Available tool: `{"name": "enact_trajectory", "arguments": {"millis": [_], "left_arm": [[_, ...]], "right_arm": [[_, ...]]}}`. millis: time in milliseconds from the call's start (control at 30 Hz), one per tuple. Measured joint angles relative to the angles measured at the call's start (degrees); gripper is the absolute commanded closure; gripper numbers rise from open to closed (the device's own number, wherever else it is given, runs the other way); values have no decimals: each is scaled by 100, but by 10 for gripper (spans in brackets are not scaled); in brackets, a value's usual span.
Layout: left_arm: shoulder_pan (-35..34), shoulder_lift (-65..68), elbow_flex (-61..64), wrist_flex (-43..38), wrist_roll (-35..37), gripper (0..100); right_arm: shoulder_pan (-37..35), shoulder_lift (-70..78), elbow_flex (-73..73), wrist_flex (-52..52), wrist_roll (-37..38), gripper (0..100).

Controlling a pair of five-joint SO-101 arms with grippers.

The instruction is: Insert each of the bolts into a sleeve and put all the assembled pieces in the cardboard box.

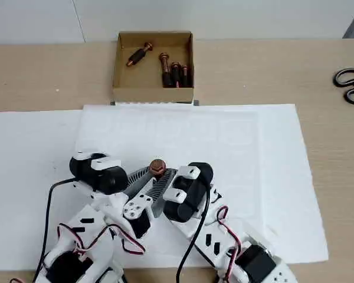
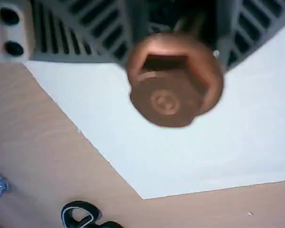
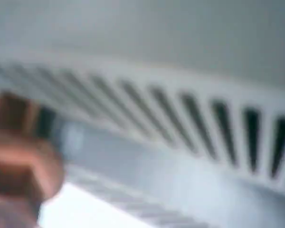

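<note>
Over the white paper sheet [image 1: 253,147], my left gripper [image 1: 148,177] clamps the copper-coloured hex-headed metal bolt [image 1: 157,167]; whether my right gripper [image 1: 165,180] grips it too, I cannot tell. I judge it stiff, dense and slick, best held across the shank.

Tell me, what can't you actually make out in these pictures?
Bolt: in the high view the left hand and right hand hide everything below its head.
Whether the right hand holds it too: cannot tell.
Right wrist view: bolt blurred, cut off by the edge.
Scissors: cut off by the high view's right edge.
Pieces in the cardboard box: too small and overlapping to count surely.
</note>
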Motion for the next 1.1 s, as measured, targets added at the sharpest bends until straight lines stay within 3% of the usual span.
{"name": "enact_trajectory", "arguments": {"millis": [833, 1100], "left_arm": [[-316, -9, 35, 26, -369, 877], [-536, 35, 88, 97, -905, 877]], "right_arm": [[-9, 9, 9, 0, 0, 995], [9, -9, -18, -9, -9, 995]]}}
